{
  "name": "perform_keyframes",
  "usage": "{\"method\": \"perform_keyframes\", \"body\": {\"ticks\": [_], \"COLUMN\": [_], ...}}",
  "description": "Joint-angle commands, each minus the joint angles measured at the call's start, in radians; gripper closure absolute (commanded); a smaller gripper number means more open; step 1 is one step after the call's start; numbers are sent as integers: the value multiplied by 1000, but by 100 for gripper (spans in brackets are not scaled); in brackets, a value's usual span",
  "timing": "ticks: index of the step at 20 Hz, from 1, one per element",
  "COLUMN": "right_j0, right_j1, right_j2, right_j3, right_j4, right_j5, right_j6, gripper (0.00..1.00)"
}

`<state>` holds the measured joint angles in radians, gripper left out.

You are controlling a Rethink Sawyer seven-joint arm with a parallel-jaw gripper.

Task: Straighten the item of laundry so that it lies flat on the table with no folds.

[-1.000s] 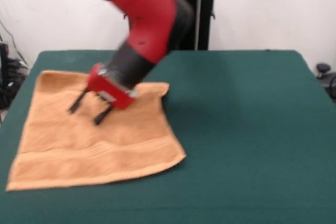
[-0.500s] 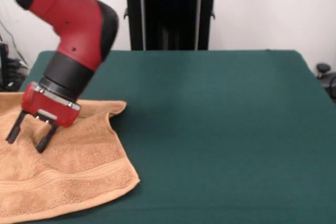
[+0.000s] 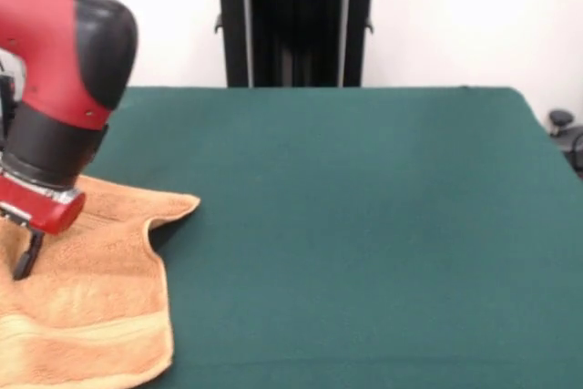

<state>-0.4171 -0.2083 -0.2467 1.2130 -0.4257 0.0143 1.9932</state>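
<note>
Towel (image 3: 86, 316) dragged further left w/ arm, partly off frame; far corner flipped. Gripper (image 3: 25, 261) on it, finger state can't tell. Table (image 3: 364, 225).

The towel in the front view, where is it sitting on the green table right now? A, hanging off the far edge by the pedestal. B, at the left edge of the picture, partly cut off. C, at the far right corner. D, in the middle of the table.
B: the towel lies at the lower left of the table, running out of frame at the left and bottom, with the gripper over it.
</note>
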Motion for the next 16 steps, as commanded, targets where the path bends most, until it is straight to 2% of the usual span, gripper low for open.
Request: {"method": "perform_keyframes", "body": {"ticks": [1,12,16], "right_j0": [-96,-131,-169], "right_j1": [275,275,282], "right_j2": [349,389,425], "right_j3": [82,89,91], "right_j4": [11,6,16], "right_j5": [560,611,658], "right_j6": [-257,-268,-291], "gripper": [0,0,0]}}
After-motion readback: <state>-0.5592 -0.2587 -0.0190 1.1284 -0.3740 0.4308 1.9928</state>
